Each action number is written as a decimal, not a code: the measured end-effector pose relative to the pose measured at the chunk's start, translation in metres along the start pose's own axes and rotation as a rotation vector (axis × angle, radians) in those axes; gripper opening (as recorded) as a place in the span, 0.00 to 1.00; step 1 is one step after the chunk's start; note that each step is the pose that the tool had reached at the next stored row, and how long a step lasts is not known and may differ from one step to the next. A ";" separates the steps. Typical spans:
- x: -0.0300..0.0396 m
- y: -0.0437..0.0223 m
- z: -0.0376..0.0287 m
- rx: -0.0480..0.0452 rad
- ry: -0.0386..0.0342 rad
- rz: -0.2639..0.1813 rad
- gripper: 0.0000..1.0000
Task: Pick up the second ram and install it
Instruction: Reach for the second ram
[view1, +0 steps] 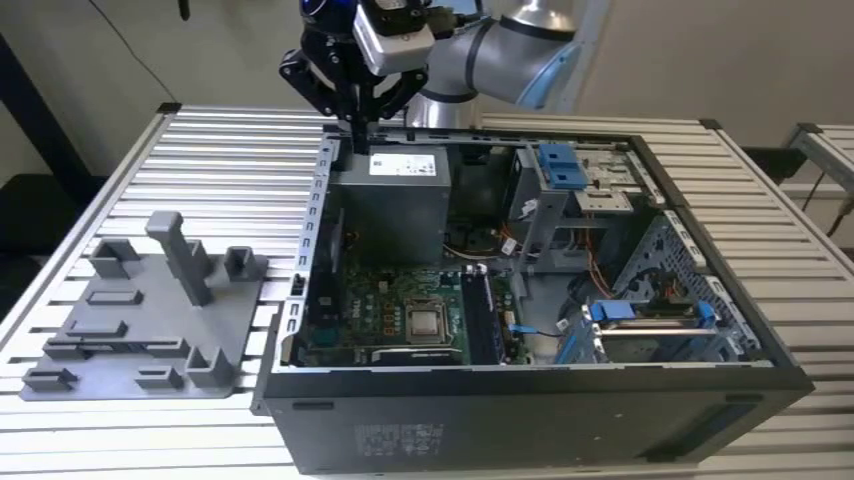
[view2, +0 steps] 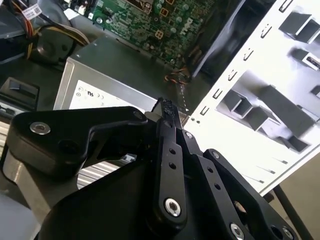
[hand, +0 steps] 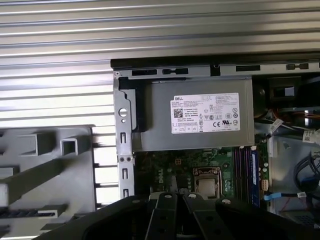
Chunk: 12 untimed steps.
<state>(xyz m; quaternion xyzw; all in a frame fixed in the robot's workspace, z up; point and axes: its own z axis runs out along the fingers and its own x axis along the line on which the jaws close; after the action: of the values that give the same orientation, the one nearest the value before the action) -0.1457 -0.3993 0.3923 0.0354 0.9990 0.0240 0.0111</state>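
The arm hangs over the 11 o'clock corner of the open case. The jaws point straight down above the far edge of the PSU. In the second wrist view the fingertips are pressed together with nothing between them, so the jaws are closed and empty.

On the board, at 3 o'clock of the CPU socket, lies the bank of memory slots. In the first wrist view a dark blue-green strip stands in the outermost slot, and I take it for a ram. Whether it is the first stick or the second, I cannot tell. It is well apart from the jaws.

The grey fixture sits on the counter at 9 o'clock of the case. It is also well apart from the jaws.

As for progress, the jaws carry nothing and touch nothing, and they are away from both the fixture and the slots. That fits either end of the job: the pick not yet made, or the stick already seated. My judgement leans on the strip in the slot. If it is the second ram, the install is done. If it is the first, everything is left to do.
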 end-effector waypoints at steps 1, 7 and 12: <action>0.0026 -0.0002 -0.0001 -0.0001 -0.0008 0.000 0.11; 0.0214 -0.0015 -0.0005 -0.0005 -0.0068 0.000 0.11; 0.0356 -0.0026 -0.0009 -0.0008 -0.0105 0.000 0.11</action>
<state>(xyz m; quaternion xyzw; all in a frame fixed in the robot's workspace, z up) -0.1814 -0.3995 0.3923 0.0353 0.9990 0.0242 0.0163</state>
